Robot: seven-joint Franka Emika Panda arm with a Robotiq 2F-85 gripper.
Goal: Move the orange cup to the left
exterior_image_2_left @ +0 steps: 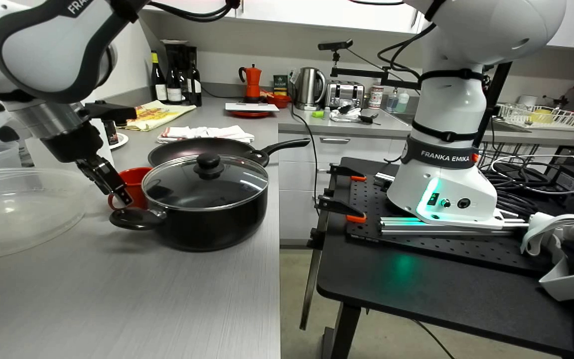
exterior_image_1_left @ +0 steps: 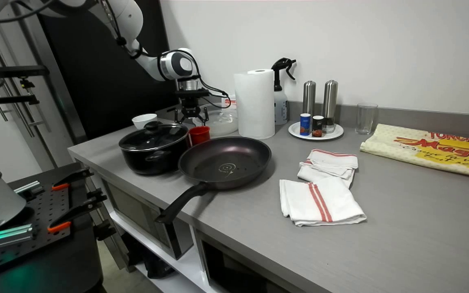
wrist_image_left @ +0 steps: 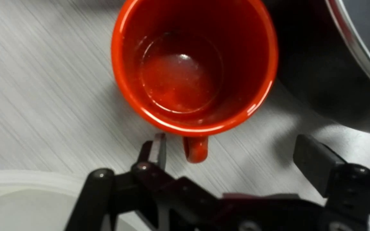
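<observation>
The orange cup [exterior_image_1_left: 200,135] is a small red-orange cup with a handle, standing upright on the counter beside the black pot. It also shows in an exterior view [exterior_image_2_left: 137,186], partly hidden by my gripper and the pot. In the wrist view the empty cup [wrist_image_left: 191,73] is seen from above, its handle pointing toward my gripper. My gripper [wrist_image_left: 233,154] is open, its fingers wide apart. The handle lies between the two fingers in that view, closer to the left-hand one. In an exterior view the gripper [exterior_image_1_left: 192,121] is tilted down behind the cup. Contact with the cup cannot be told.
The black pot [exterior_image_1_left: 153,152] with its glass lid stands close beside the cup. A black pan [exterior_image_1_left: 226,162] is in front of it. A clear bowl [exterior_image_2_left: 15,214] lies on the gripper's other side. A paper-towel roll [exterior_image_1_left: 255,103] and a white bowl [exterior_image_1_left: 144,120] stand nearby.
</observation>
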